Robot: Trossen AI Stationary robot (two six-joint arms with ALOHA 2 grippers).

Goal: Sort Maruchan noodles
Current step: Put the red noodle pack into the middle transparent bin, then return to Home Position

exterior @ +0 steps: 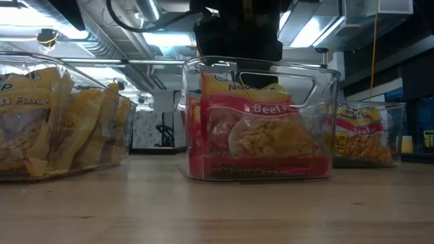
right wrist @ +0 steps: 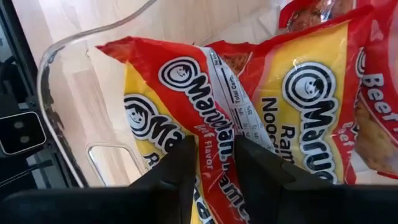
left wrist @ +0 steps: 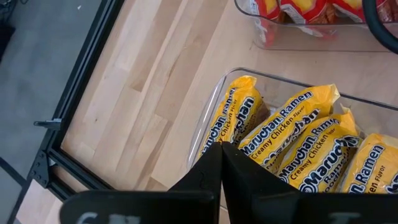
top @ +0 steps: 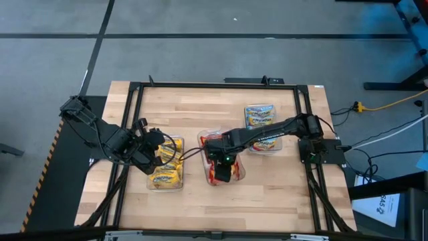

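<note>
The wooden table [top: 221,201] carries three clear trays [top: 166,163] of noodle packets [top: 259,117].

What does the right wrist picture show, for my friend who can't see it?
The right gripper holds the edge of a red beef ramen packet between its two dark fingers, inside a clear plastic tray. More red packets lie alongside, with the wooden table behind.

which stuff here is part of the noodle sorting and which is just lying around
Job:
- yellow packets in left tray
- red beef packets in middle tray
- blue-edged packets
- left gripper, right gripper

Lying about:
- yellow cable
</note>
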